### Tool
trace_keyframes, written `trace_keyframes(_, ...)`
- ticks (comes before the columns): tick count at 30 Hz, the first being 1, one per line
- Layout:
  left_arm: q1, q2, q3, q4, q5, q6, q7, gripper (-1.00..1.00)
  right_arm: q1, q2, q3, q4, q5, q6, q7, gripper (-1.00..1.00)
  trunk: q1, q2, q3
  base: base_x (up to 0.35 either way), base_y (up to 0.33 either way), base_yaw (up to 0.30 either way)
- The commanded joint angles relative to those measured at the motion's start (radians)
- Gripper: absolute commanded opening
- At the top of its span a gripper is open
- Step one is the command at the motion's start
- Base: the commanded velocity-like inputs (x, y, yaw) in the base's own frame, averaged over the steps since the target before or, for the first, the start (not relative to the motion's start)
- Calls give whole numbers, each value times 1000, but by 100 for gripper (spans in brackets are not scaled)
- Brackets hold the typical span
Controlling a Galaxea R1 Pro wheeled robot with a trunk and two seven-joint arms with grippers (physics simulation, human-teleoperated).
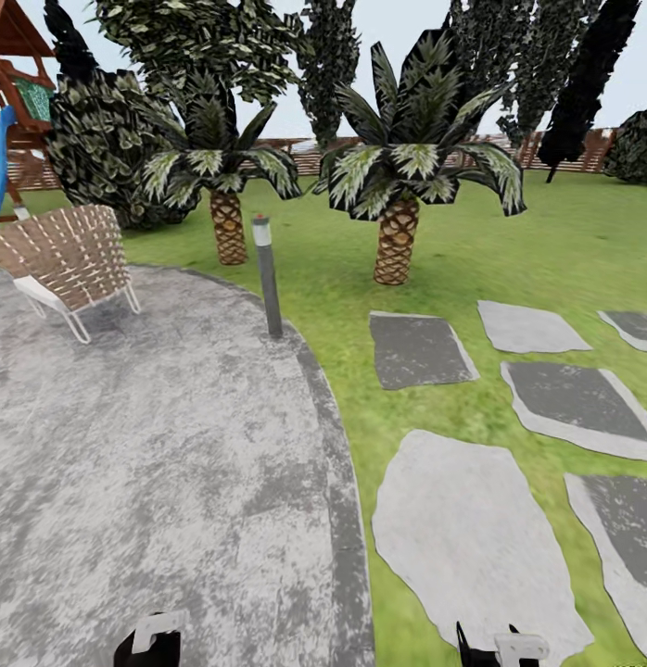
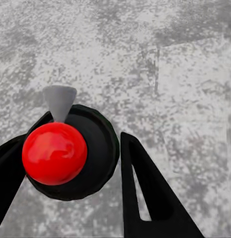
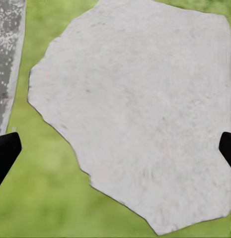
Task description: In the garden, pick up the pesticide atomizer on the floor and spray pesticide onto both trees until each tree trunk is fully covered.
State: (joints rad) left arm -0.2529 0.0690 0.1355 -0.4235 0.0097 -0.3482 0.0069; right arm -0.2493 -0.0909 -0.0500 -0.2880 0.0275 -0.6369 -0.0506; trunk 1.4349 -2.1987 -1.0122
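You're gripping the pesticide atomizer (image 2: 70, 151) in your left hand (image 2: 70, 198), fingers clamped on its dark body over the grey paved patio (image 1: 157, 445). Your right hand (image 3: 115, 153) is hanging spread and empty above a stepping stone (image 3: 135, 109). Pickup looks done; spraying both trunks remains, with palm-like plants (image 1: 398, 185), a big bush and tall leafy trees ahead.

A rounded patio of mottled grey concrete (image 1: 157, 445) fills the lower left of the frame, edged by a darker grey kerb. A woven tan lounge chair on a white frame (image 1: 64, 264) sits at its upper left, and a slim grey bollard lamp (image 1: 267, 276) stands upright at the rim. Bright green lawn (image 1: 527, 241) spreads right, set with flat grey stepping stones (image 1: 472, 542). Two low palm-like plants (image 1: 398, 185) rise mid-frame before a red-brown slatted fence (image 1: 310, 157) under pale sky.
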Motion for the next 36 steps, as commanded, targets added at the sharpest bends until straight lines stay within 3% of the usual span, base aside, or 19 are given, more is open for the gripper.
trace_keyframes(1,0,0,1,0,1,-3,1,-100,-1,0,-2,1,3,-3,-2,100,0,0,0,265,-169,-300)
trace_keyframes(15,0,0,1,0,2,-5,-1,-100,-1,0,-2,1,3,-3,-2,100,0,0,7,44,-26,-300)
trace_keyframes(28,0,0,1,0,3,-5,-1,-100,-1,0,-2,1,3,-3,-2,100,-50,91,54,0,0,-300)
trace_keyframes(36,0,0,1,0,3,-5,1,-100,-1,0,-2,1,3,-3,-2,100,-50,91,59,0,0,-300)
